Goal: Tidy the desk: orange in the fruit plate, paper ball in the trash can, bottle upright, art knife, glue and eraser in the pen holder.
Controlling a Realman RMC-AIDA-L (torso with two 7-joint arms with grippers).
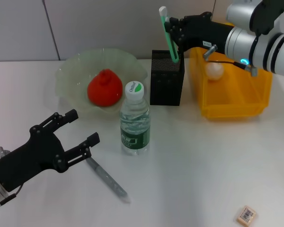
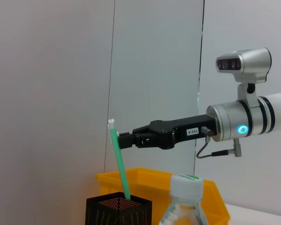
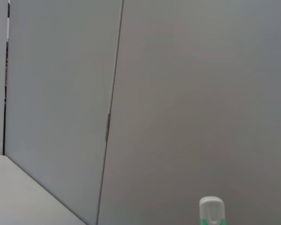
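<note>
Right gripper pinches the green glue stick, lower end dipped into the pen holder, probably not released; left gripper spread, just left of the art knife.

Glossy yellow plastic trash can (black mesh pen holder beside).

The head camera looks down on the bench, while both wrist cameras face the wall, sharing the green stick.
</note>
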